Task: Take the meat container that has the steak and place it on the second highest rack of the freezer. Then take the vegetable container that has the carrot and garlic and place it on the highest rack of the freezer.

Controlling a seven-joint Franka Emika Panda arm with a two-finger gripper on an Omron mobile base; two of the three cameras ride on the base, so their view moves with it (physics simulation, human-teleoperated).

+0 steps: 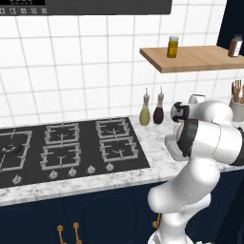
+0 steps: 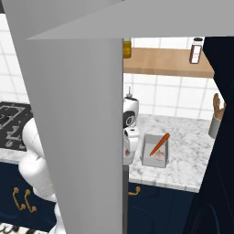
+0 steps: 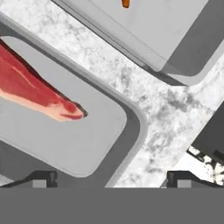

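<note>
- The meat container (image 3: 65, 144) is a shallow light-grey tray with rounded corners, lying on the marble tabletop (image 3: 153, 109) just beside the vegetable container (image 3: 148, 30).
- The steak (image 3: 35, 92) is red with a pale fatty edge; its long axis runs diagonally, its tapered end pointing lower right.
- The pincer (image 3: 109, 179) is spread wide over the tray's corner, holding nothing.

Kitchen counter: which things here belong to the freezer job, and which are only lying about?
Job: meat container, steak, vegetable container, carrot, freezer door, open end effector.
Lying about: stove, two bottles, shelf jars, utensil holder.
</note>
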